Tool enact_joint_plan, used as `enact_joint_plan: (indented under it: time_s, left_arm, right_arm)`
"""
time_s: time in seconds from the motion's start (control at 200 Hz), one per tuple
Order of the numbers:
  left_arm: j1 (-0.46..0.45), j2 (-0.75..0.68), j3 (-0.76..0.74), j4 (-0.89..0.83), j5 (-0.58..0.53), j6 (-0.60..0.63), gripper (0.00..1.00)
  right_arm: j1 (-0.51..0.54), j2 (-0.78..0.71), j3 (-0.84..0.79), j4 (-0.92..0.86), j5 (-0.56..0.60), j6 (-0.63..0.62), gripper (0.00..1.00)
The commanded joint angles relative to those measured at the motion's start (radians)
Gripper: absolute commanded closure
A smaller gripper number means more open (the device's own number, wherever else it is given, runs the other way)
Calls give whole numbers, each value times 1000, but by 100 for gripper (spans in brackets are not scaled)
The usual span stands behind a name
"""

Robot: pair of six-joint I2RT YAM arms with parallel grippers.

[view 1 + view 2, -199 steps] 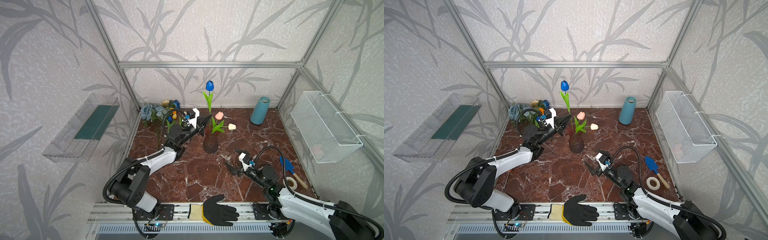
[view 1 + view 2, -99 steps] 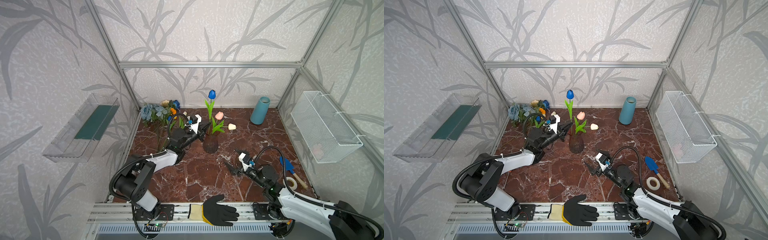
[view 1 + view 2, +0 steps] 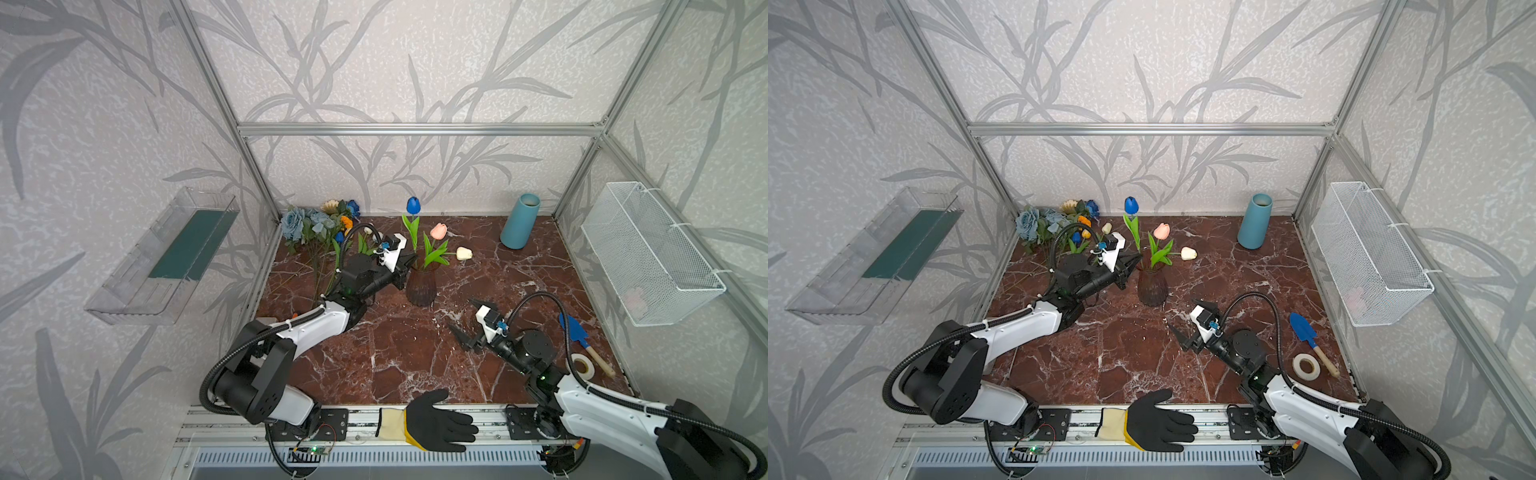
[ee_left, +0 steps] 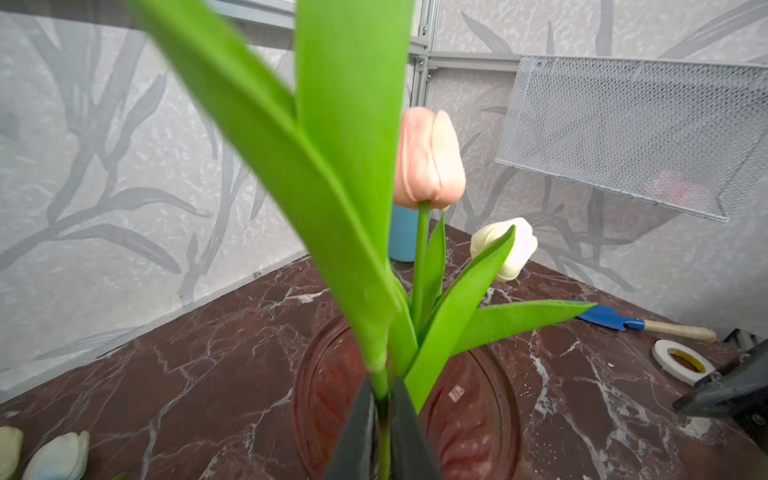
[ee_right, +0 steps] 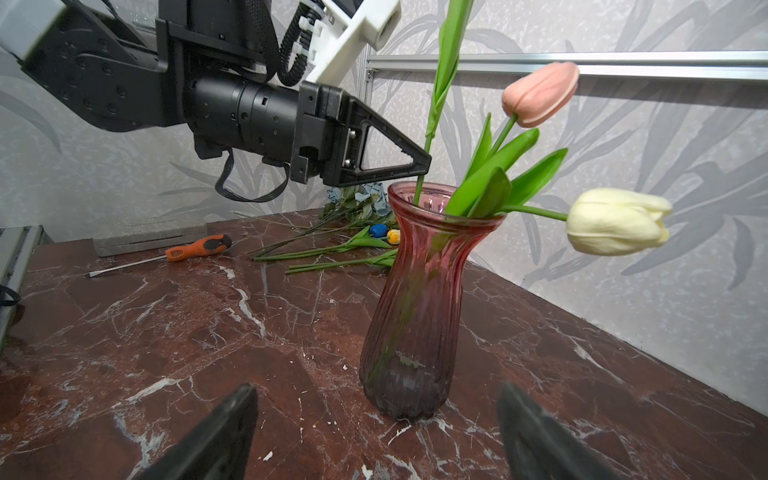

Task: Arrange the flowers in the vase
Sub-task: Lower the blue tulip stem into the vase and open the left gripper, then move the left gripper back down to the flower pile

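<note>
A ribbed pink glass vase (image 3: 420,286) (image 3: 1153,286) (image 5: 415,311) stands mid-table with a pink tulip (image 3: 439,231) (image 4: 428,162) and a white tulip (image 3: 464,253) (image 5: 615,226) in it. My left gripper (image 3: 414,259) (image 3: 1137,259) (image 4: 381,384) sits at the vase's rim, shut on the green stem of the blue tulip (image 3: 412,205) (image 3: 1131,205), whose lower end dips into the mouth. The right gripper (image 3: 461,313) (image 3: 1182,313) (image 5: 376,390) rests open and empty near the table, in front of the vase. More flowers (image 3: 320,220) lie at the back left.
A blue cylinder vase (image 3: 519,222) stands at the back right, and a wire basket (image 3: 648,253) hangs on the right wall. A blue trowel (image 3: 575,328) and tape roll (image 3: 582,366) lie front right. An orange screwdriver (image 5: 195,249) lies left; a black glove (image 3: 436,422) rests on the front rail.
My left gripper has come down toward the vase's rim, lowering the blue tulip so its stem enters the mouth. The right arm has stayed put.
</note>
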Motion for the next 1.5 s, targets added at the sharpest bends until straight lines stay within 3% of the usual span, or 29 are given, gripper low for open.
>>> enact_joint_plan:
  time_s: [0.0,0.325,0.76,0.885,0.985,1.05,1.28,1.395,1.5]
  left_arm:
    - [-3,-60,13,-123,-28,53,86]
    - [-3,-81,124,-304,-54,98,84]
    - [-3,-93,188,-367,-55,108,83]
    - [-1,-130,160,-381,-69,117,67]
    - [0,-182,120,-393,-73,139,40]
    - [3,-218,98,-419,-75,163,30]
    - [54,-334,-31,-449,-219,185,26]
    - [137,-338,-73,-413,-317,145,27]
    - [258,-245,-41,-425,-342,33,28]
  right_arm:
    - [5,2,1,19,-5,-7,9]
    - [5,13,0,25,-3,-5,9]
    - [5,12,1,25,-6,-4,9]
    - [5,-7,-2,14,-3,-5,9]
    - [5,-23,0,-1,-5,-2,9]
    - [5,-25,-2,0,-6,1,9]
    - [5,-32,-5,2,-10,6,9]
    - [5,-36,-6,2,-11,8,9]
    - [5,-30,-6,9,-15,12,9]
